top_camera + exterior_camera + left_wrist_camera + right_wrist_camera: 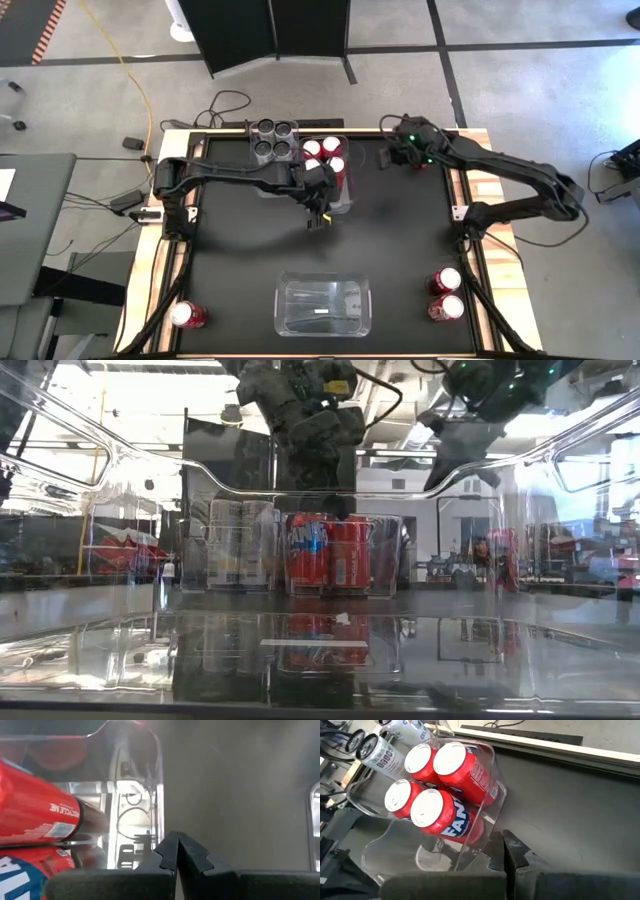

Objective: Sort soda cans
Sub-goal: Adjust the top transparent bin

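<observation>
Several red soda cans (325, 155) (440, 805) stand upright in a clear bin (347, 190) at the table's far middle. Silver-grey cans (275, 140) (240, 540) stand in a second clear bin just to its left. Four more red cans stand loose: one at the near left corner (187, 315), two near the right edge (445, 280) (447, 307) and one at the far right under my right arm. My left gripper (318, 218) (176, 842) is shut, at the near side of the red cans' bin. My right gripper (388, 158) (504, 852) is shut and hovers to the right of that bin, apart from it. My left gripper's shut fingers (167, 852) stand right beside the clear wall (159, 815) of the red cans' bin, at its near side. Whether they touch the wall cannot be told.
An empty clear bin (283, 305) sits at the near middle of the black table top. Wooden rails (470, 180) border the table left and right. Bare black surface lies between the far bins and the near bin. Cables and a dark panel are on the floor beyond the far edge.
</observation>
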Action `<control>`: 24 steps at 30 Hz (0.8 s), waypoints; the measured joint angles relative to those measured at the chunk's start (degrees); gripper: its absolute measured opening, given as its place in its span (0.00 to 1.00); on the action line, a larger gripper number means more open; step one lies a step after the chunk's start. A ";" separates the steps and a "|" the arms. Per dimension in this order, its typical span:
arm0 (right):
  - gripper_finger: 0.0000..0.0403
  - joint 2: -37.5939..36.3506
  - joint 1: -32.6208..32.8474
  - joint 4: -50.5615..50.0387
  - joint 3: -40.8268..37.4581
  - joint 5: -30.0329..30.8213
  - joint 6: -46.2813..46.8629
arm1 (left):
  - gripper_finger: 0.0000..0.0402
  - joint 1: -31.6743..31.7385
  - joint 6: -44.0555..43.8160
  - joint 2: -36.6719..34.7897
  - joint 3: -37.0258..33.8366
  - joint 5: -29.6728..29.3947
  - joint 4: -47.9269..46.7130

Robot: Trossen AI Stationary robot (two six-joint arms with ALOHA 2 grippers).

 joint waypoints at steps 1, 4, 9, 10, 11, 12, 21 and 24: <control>0.00 -0.30 0.27 -0.42 -0.03 0.10 0.05 | 0.00 0.45 -0.20 0.00 0.03 0.12 -0.22; 0.00 -0.78 1.34 -0.80 -0.03 0.16 0.10 | 0.00 1.59 -2.61 -0.04 0.03 -0.29 -0.74; 0.00 -0.67 3.49 -1.08 -0.03 2.10 0.21 | 0.00 3.08 -4.46 -0.04 0.03 -2.65 -0.94; 0.00 -0.67 3.80 -1.11 -0.03 2.54 0.27 | 0.00 3.36 -4.46 -0.04 0.03 -2.82 -0.95; 0.00 -0.67 4.07 -1.13 -0.03 2.94 0.27 | 0.00 3.61 -4.45 -0.04 0.03 -2.82 -0.96; 0.00 -0.67 4.32 -1.17 -0.03 2.98 0.29 | 0.00 3.77 -4.45 -0.04 0.03 -2.83 -0.98; 0.00 -0.67 4.66 -1.74 -0.03 3.08 0.26 | 0.00 5.63 -4.52 -0.04 0.03 -2.67 -1.67; 0.00 -0.65 4.66 -1.75 -0.03 3.08 0.26 | 0.00 6.35 -4.57 -0.04 0.03 -3.25 -2.01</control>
